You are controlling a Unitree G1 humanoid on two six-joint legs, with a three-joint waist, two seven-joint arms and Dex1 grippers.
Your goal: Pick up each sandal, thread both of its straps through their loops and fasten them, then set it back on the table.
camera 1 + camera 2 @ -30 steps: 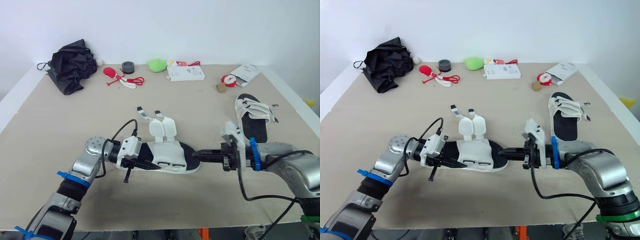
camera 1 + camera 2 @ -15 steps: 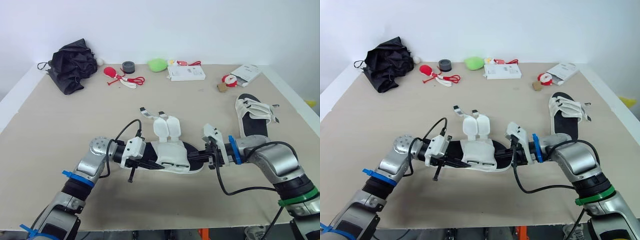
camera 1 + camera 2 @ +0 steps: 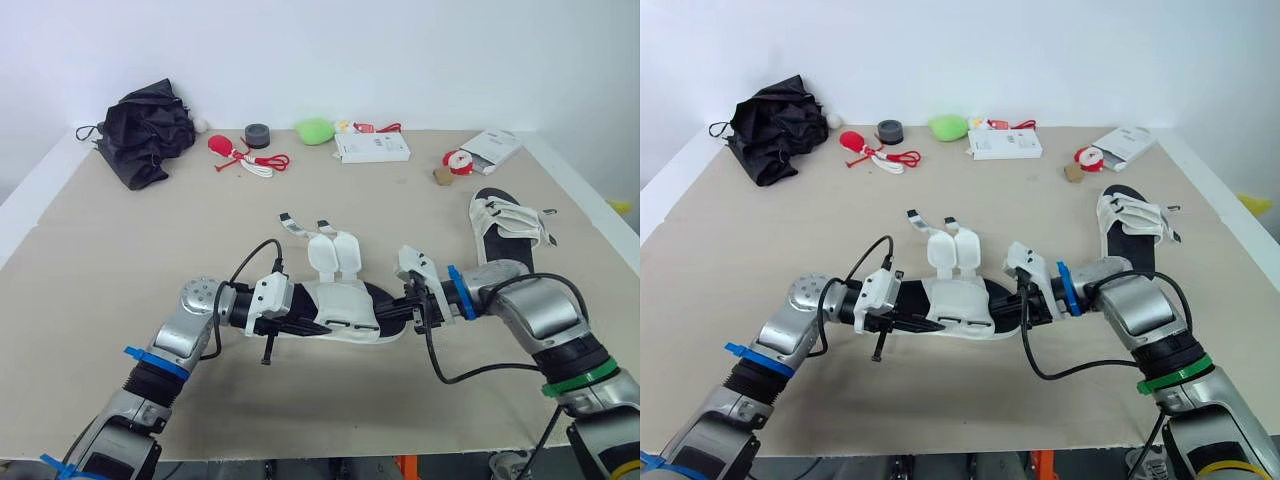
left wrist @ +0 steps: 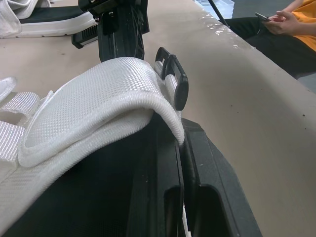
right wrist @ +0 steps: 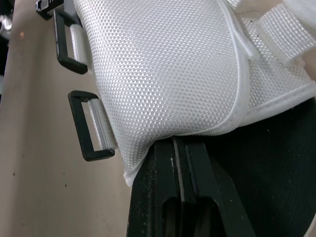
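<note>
Left eye view has both arms meeting on the near sandal [image 3: 345,308] in the middle of the bench [image 3: 110,270]: the left fingers [image 3: 305,325] come in at one end, the right fingers [image 3: 392,319] at the other, and the sandal sits right between them, touching both. The wrist views take us in close. Each pair of black fingers is clenched together with just a thin seam between, tucked under the edge of the white woven upper and lying against the black sole; whether they pinch any of the sole I cannot tell. Both straps [image 3: 335,256] are undone and not yet threaded, their flaps standing up off the upper on the side away from the fingers, with the narrow strap ends [image 3: 291,222] trailing beyond. Just past the right fingertips, two black loops [image 5: 88,129] hang off the upper's edge. Well beyond the right fingers lies the second sandal [image 3: 510,235], sole down, white straps lying across it. Far past both pairs of fingers, along the bench's back edge, sit a black bundle [image 3: 148,128], a grey tape roll [image 3: 257,134], a green lump [image 3: 314,129] and a white box [image 3: 371,147]. Off the bench, a person in an orange top [image 4: 302,15] holds a phone.
</note>
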